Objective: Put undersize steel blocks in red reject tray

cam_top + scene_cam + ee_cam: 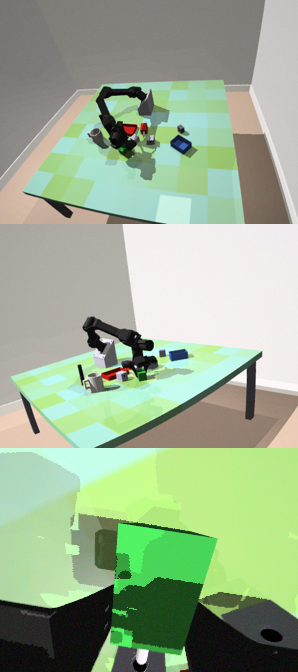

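My gripper is shut on the green GO gauge, held low over the table. A white pin shows at the gauge's near end. A steel block lies just beyond the gauge, and its dark hole faces the gauge, a short gap away. A second steel block lies to the right of it in the top view. The red reject tray lies behind the first block.
A grey mug stands left of the arm. A red block with a pin, a small dark block and a blue bin lie to the right. A grey wedge stands behind. A black stick stands by the mug.
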Action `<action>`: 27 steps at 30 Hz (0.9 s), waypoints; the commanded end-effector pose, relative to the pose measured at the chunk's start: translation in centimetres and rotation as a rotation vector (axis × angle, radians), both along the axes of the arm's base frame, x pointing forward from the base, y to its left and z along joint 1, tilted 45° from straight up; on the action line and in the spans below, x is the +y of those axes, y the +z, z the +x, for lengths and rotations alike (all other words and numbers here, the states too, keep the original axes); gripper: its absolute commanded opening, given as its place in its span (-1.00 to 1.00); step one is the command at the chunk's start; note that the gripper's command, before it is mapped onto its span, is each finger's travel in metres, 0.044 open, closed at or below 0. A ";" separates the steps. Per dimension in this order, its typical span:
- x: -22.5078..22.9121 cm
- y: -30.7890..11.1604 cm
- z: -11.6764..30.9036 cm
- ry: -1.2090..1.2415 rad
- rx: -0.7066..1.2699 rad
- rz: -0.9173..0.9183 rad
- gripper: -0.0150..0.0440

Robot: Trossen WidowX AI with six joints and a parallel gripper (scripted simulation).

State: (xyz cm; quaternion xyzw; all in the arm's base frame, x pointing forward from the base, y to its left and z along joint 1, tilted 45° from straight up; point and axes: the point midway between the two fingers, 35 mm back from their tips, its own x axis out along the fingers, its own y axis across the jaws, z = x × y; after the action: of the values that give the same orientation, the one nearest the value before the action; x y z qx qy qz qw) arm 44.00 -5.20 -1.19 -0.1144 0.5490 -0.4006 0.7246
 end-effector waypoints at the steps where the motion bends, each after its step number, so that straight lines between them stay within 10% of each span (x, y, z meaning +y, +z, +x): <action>1: 0.4 0.7 0.4 0.011 -0.009 -0.004 -0.49; 27: 0.5 0.4 0.3 0.011 -0.009 -0.004 -0.49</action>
State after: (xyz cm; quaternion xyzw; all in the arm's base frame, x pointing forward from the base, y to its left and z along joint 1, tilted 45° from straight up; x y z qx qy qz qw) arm 44.38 -4.97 -0.70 -0.1141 0.5467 -0.3992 0.7271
